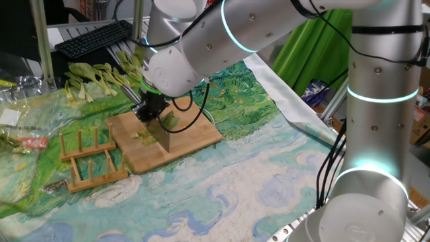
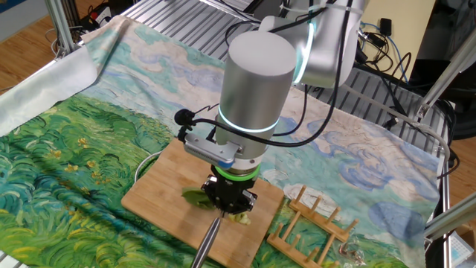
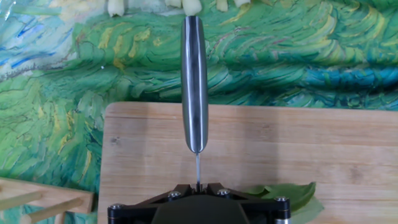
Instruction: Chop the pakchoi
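My gripper [image 1: 152,111] hangs over the wooden cutting board [image 1: 195,138], shut on a knife. In the hand view the knife's steel handle [image 3: 194,81] points away from the gripper [image 3: 198,186], and the thin blade runs in between the jaws. In the other fixed view the handle [image 2: 209,238] sticks out below the gripper [image 2: 230,198]. The blade [image 1: 162,138] stands edge-down on the board. The pakchoi's dark green leaf [image 1: 171,121] [image 2: 195,198] [image 3: 287,196] lies on the board beside the blade. Pale cut pieces [image 1: 143,136] [image 2: 239,217] lie on the blade's other side.
A wooden dish rack [image 1: 87,158] [image 2: 312,223] stands just off the board's end. A group of whole pakchoi stalks [image 1: 101,77] lies on the painted cloth beyond the board, with a keyboard [image 1: 94,37] behind. A black cable [image 1: 195,114] loops over the board.
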Robot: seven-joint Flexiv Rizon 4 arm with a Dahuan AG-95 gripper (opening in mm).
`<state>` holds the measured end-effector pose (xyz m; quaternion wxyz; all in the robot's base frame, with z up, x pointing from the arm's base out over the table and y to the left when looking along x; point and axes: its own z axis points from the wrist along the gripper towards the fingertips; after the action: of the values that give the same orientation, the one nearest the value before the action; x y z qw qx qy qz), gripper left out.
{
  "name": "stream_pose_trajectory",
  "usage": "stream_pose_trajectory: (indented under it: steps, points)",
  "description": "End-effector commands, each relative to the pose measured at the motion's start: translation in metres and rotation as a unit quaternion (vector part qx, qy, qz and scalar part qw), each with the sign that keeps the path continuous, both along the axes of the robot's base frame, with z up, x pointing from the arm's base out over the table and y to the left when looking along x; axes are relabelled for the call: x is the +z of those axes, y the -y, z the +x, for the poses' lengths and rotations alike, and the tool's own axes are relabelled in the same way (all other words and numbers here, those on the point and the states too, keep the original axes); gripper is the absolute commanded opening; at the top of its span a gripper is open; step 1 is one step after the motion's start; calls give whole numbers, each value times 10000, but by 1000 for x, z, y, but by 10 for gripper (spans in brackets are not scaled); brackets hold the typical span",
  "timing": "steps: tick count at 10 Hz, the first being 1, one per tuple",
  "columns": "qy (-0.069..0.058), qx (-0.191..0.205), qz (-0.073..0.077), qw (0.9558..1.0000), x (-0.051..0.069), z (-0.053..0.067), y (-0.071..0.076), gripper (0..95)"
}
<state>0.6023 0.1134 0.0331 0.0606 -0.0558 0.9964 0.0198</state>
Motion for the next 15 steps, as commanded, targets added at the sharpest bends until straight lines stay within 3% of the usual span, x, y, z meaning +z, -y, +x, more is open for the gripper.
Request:
stream_pose_trajectory:
  steps: [1,6,9,10,13,15]
  points:
    - [76,-33,-53,10000,1,-2,1,0]
    - [161,-77,12,9998,-1,4,-4,0]
    - [175,-68,55,9998,5,2,-3,0]
    - [239,-78,50,9997,4,0,-3,0]
    - [246,-85,48,9996,3,-3,-4,0]
    - [354,-115,40,9993,2,4,-5,0]
